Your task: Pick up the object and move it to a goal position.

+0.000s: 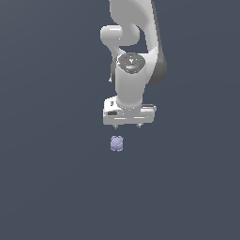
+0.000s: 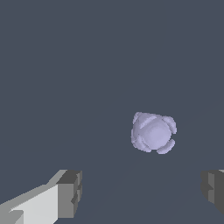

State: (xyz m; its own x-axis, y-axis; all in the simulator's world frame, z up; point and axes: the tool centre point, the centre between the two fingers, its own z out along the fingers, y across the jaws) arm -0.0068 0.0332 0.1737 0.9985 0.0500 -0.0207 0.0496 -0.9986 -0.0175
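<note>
The object (image 1: 116, 143) is a small pale lavender lumpy blob lying on the dark grey surface, just below the white arm's hand in the exterior view. In the wrist view the object (image 2: 153, 132) shows as a bumpy roundish lump. My gripper (image 1: 127, 125) hangs above and slightly to the exterior view's right of it, apart from it. The gripper (image 2: 140, 192) is open and empty; its two grey fingertips (image 2: 70, 192) stand wide apart, wider than the object, which lies beyond the gap between them.
The white arm (image 1: 133, 56) rises from the hand to the upper edge of the exterior view. A plain dark grey surface (image 1: 56, 178) lies all around, with no other objects in view.
</note>
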